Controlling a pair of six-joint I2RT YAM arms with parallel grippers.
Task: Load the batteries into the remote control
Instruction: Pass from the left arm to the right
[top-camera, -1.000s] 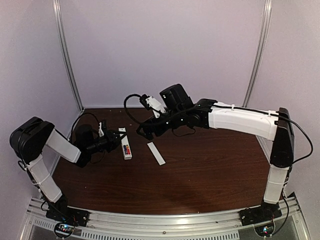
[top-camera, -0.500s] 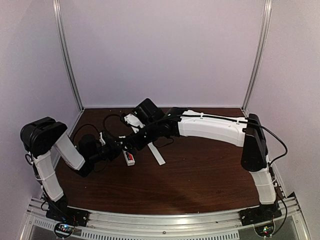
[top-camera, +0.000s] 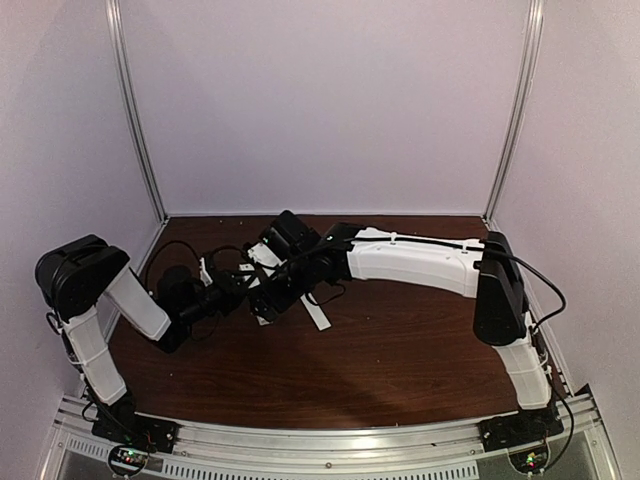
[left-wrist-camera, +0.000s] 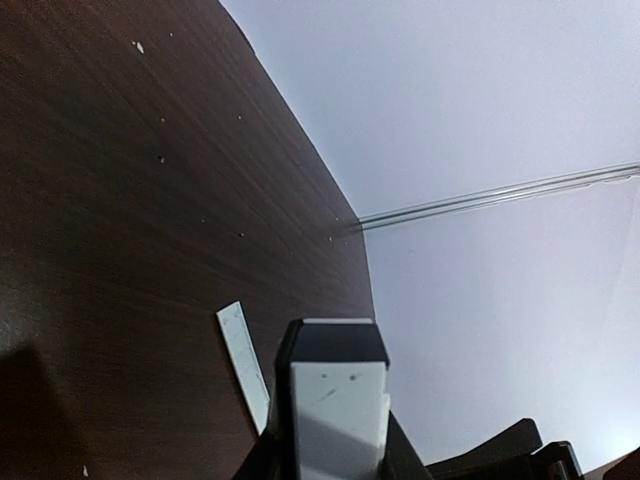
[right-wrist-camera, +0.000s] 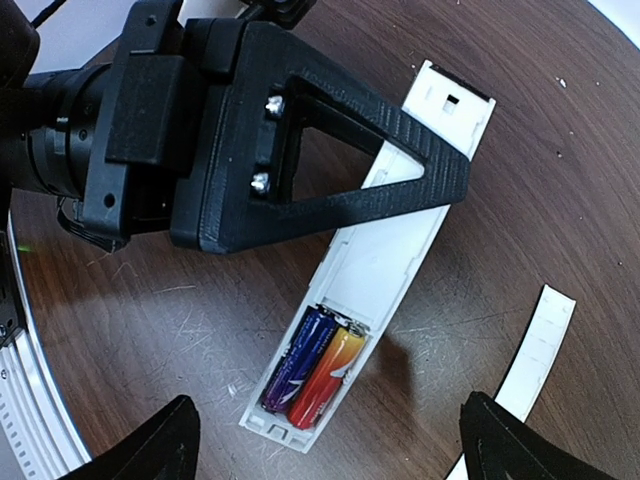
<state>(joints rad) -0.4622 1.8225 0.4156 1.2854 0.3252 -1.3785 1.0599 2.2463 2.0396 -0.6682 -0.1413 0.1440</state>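
The white remote control (right-wrist-camera: 385, 260) is held slanted above the table, slot face up. Both batteries sit side by side in the slot at its near end, the blue-purple one (right-wrist-camera: 300, 360) and the red-orange one (right-wrist-camera: 332, 385). My left gripper (top-camera: 238, 290) reaches in from the left. One of its black fingers (right-wrist-camera: 420, 170) lies across the remote's middle, and it looks clamped on the remote. My right gripper (right-wrist-camera: 325, 450) is open wide and empty, hovering just above the battery end. From above, the right gripper (top-camera: 268, 292) hides most of the remote.
The thin flat white cover strip (right-wrist-camera: 530, 350) lies loose on the brown table (top-camera: 400, 350) just right of the remote. It also shows in the left wrist view (left-wrist-camera: 243, 360) and from above (top-camera: 315, 312). Enclosure walls stand behind and at both sides.
My right arm has swung left and come down until its open gripper hangs over the remote. My left gripper has barely moved. The cover strip has not moved.
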